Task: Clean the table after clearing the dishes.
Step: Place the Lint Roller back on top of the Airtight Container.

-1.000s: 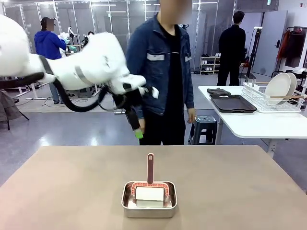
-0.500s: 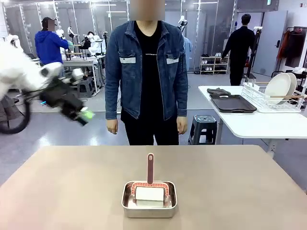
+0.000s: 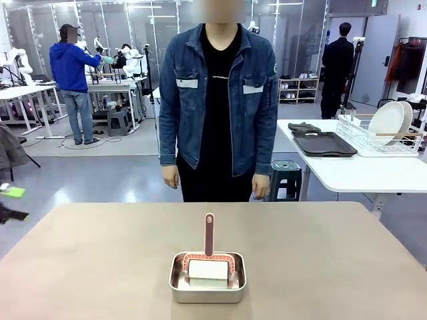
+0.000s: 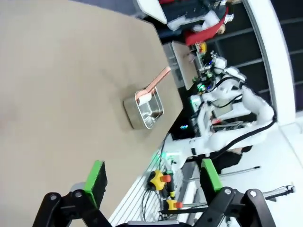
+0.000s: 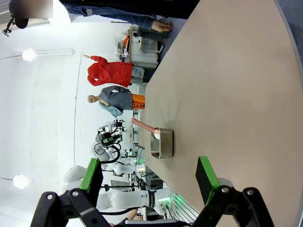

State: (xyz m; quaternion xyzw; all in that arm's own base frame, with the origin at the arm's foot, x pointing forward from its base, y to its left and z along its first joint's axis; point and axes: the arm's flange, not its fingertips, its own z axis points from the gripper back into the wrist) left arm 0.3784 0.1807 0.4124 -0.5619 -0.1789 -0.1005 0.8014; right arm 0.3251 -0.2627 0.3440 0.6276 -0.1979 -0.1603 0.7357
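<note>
Centrally | steel pan (image 3: 207, 281) on table (image 3: 100, 260) | holds pink-handled roller (image 3: 209, 260)

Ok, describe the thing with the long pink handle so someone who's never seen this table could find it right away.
Start at the big beige table in front of the person in the denim jacket. Near its middle, toward the robot's side, sits a small rectangular steel pan. The roller lies in that pan: a white roll in a pink frame, its slim pink handle pointing out toward the person.
</note>
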